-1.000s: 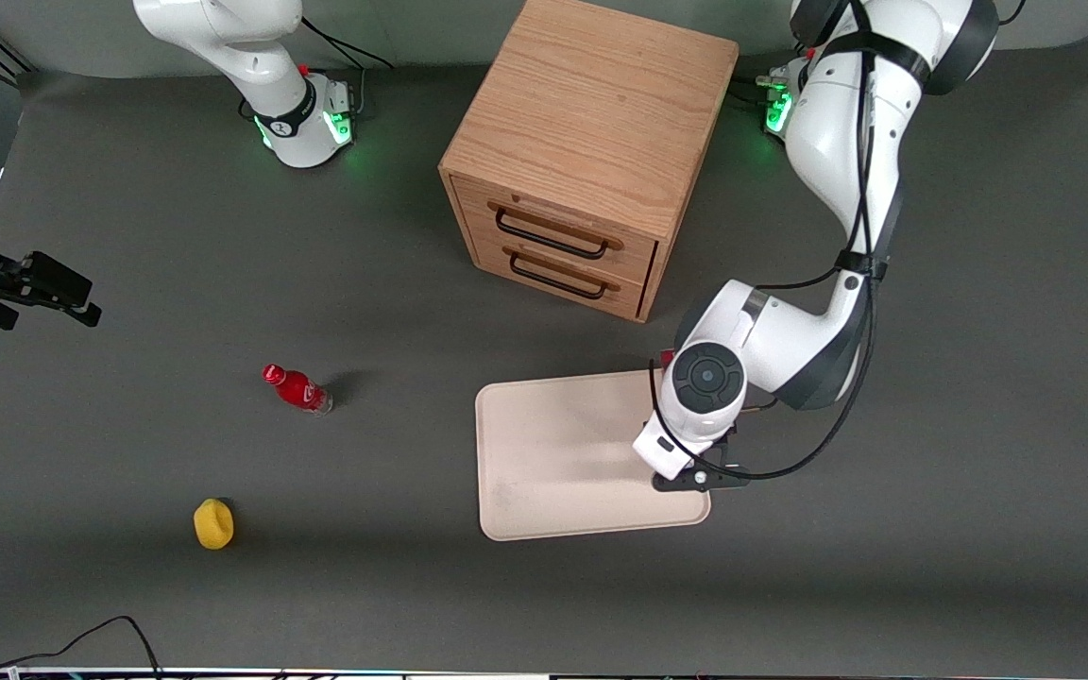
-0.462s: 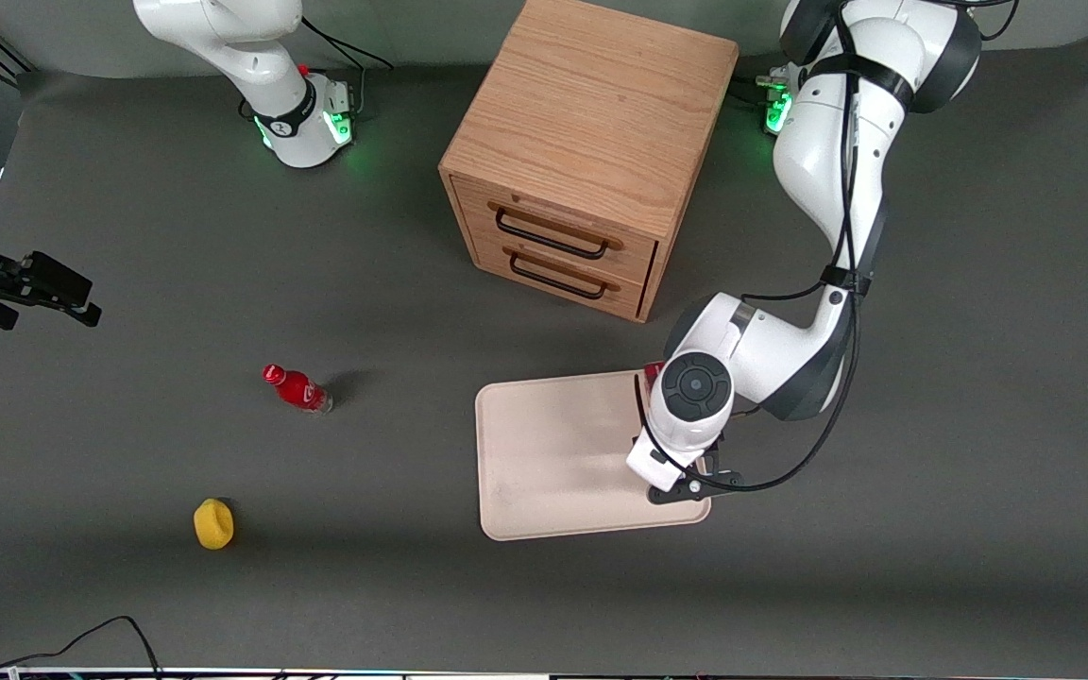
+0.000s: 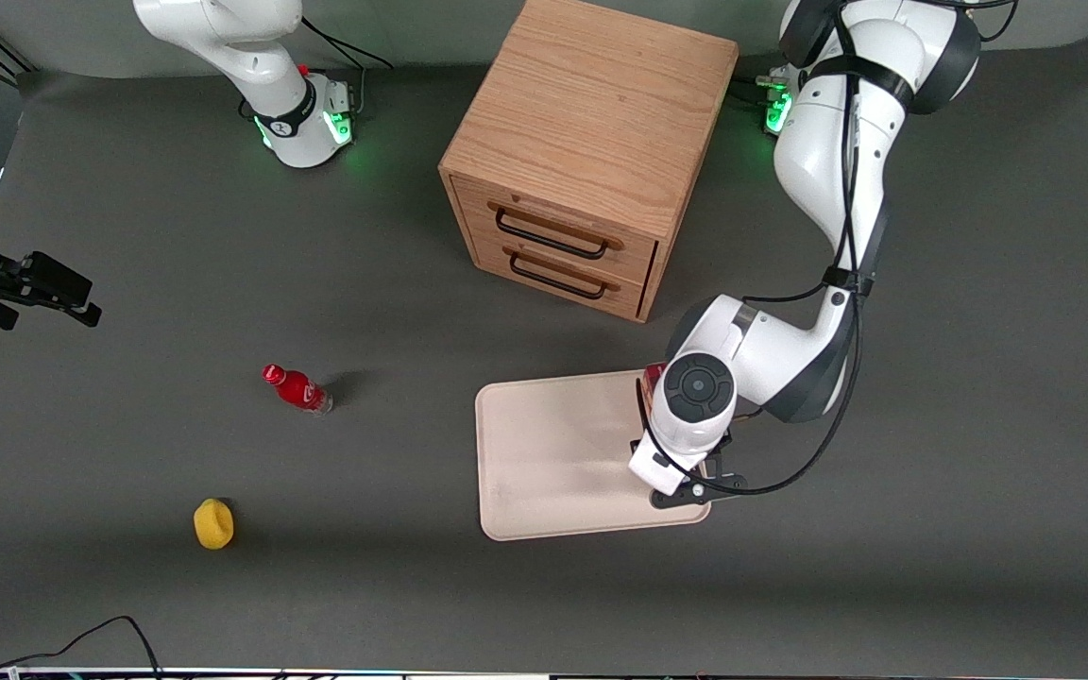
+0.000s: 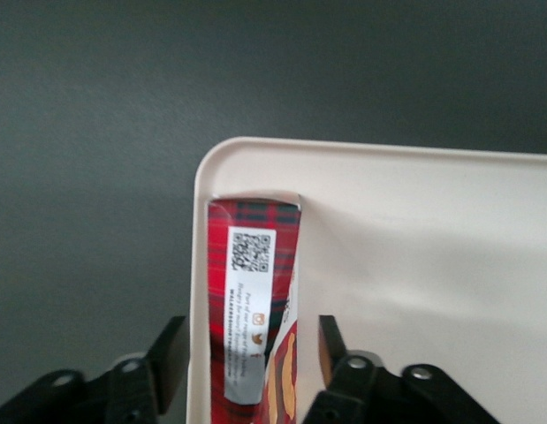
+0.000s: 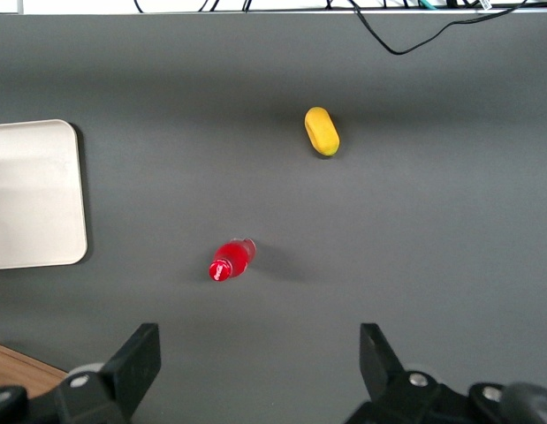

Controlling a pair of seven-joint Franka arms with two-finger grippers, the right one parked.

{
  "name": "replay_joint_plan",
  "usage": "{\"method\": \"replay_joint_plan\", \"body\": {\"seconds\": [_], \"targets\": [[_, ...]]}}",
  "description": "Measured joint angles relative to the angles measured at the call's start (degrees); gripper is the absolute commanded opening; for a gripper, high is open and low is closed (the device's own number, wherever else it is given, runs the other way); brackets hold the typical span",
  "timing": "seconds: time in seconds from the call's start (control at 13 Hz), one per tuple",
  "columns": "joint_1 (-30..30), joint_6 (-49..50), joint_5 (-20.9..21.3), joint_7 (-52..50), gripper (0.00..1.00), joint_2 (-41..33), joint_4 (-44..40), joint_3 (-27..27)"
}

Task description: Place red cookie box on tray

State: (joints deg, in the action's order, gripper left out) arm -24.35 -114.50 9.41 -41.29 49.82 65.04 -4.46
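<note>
In the front view the working arm's wrist covers nearly all of the red cookie box; only a sliver of red shows at the tray edge nearest the wooden cabinet. The same wrist hides the gripper there and covers one corner region of the tray. In the left wrist view the picture's edge cuts off the box's near end, the fingers partway along, and much of the tray. The print on the box's white label is too small to read. The fingers do not touch the box's sides.
</note>
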Motion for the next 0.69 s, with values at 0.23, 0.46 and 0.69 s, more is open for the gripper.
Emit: {"method": "replay_joint_plan", "body": {"seconds": [0.23, 0.46, 0.69], "targets": [[3.25, 7.38, -0.04, 1.76, 1.00, -2.88, -2.67, 0.04], [9.62, 14.27, -1.11, 16.59, 1.00, -8.77, -3.48, 0.35], [17.44, 17.51, -2.10, 31.26, 1.00, -14.30, -1.61, 0.55]]}}
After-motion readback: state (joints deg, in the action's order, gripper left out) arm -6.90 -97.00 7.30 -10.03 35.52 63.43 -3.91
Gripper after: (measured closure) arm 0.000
